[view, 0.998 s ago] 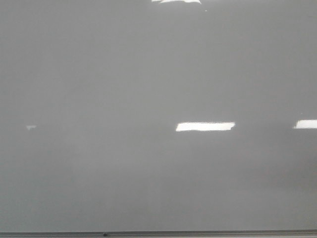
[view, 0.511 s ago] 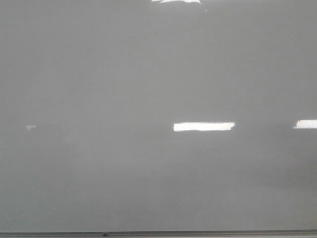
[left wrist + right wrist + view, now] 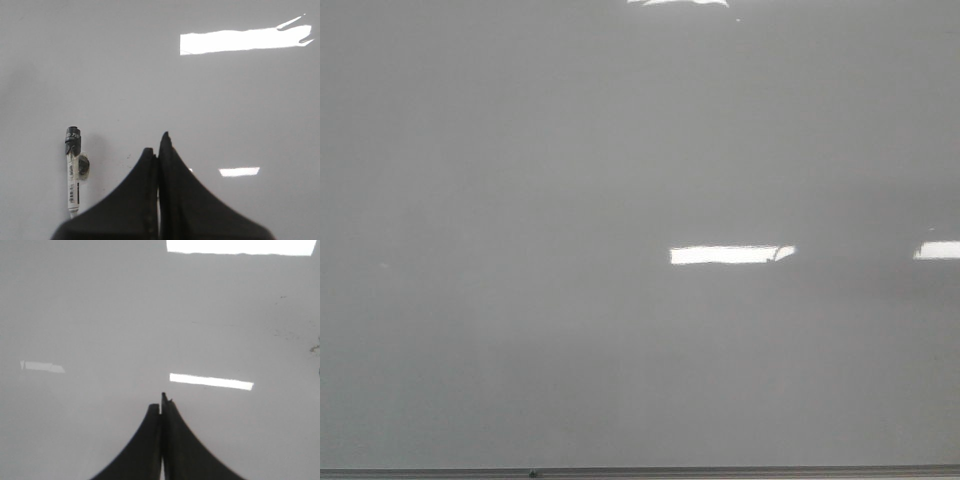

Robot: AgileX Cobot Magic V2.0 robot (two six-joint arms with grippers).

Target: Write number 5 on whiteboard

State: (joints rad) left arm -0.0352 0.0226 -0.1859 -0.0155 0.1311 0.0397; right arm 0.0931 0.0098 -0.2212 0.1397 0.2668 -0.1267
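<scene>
lying on one whiteboard: one marker; both jaws closed, empty.

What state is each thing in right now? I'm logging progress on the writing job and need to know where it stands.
whiteboard: blank, no digit visible, only light reflections.
marker: lying on the board, capped, not held.
left gripper: shut, empty.
right gripper: shut, empty.
metal rail: along the board's near edge, bare apart from a small dark speck.

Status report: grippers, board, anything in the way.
Left gripper shut, empty. Right gripper shut, empty. Glossy pale grey whiteboard blank, no 5 visible. Black-capped white marker pen lies unheld beside left fingers.
</scene>
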